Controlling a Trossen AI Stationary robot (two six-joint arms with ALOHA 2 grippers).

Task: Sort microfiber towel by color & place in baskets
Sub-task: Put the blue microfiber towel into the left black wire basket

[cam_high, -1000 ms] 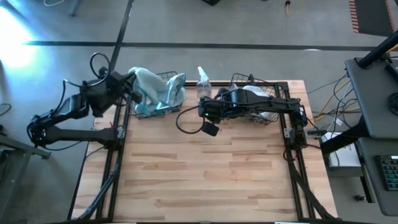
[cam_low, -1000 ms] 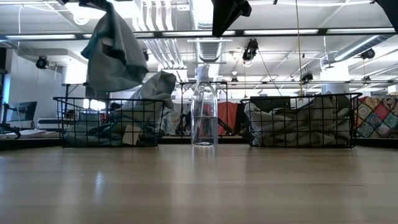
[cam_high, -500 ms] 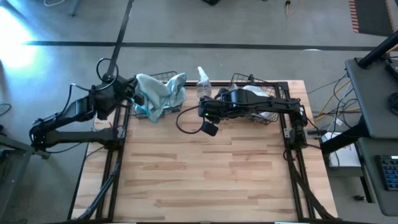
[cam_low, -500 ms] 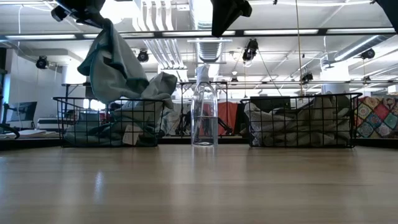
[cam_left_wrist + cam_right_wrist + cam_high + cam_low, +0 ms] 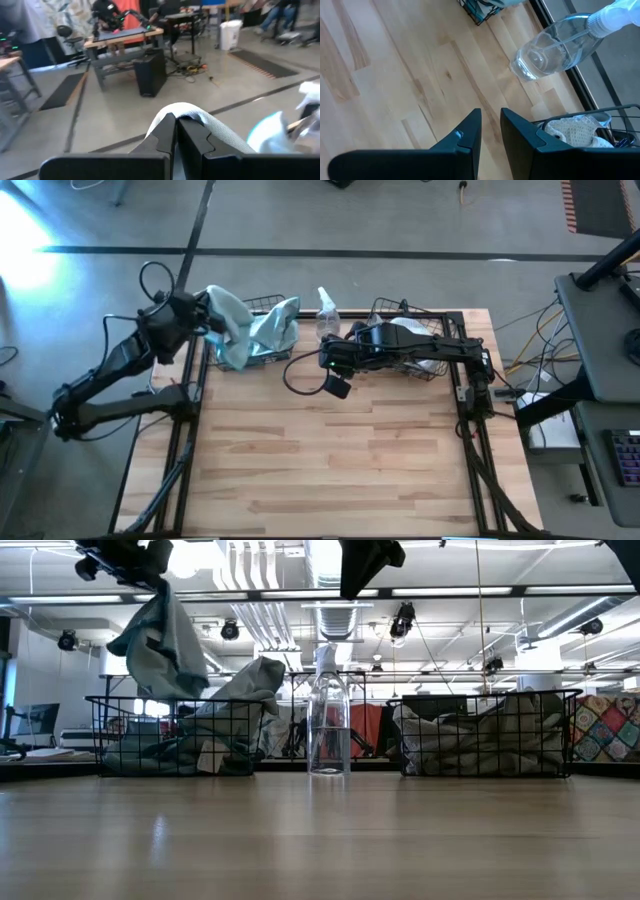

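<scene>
sorting judged nearly complete. a teal towel [image 5: 160,640] is held pinched in the left gripper [image 5: 176,131], jaws closed on a fold, above the outer end of the left basket [image 5: 175,735], which is left of the spray bottle [image 5: 328,720]. teal cloths are already heaped in that basket. pale cloths are piled in the right basket [image 5: 485,735], right of the bottle. the right gripper [image 5: 490,131] is parked above the table just before the bottle, jaws narrowly apart, empty. no loose cloth is seen on the table [image 5: 330,460], though far corners are probably hidden. remaining: release of the held towel.

Two dark jointed arms; black looping cables
</scene>
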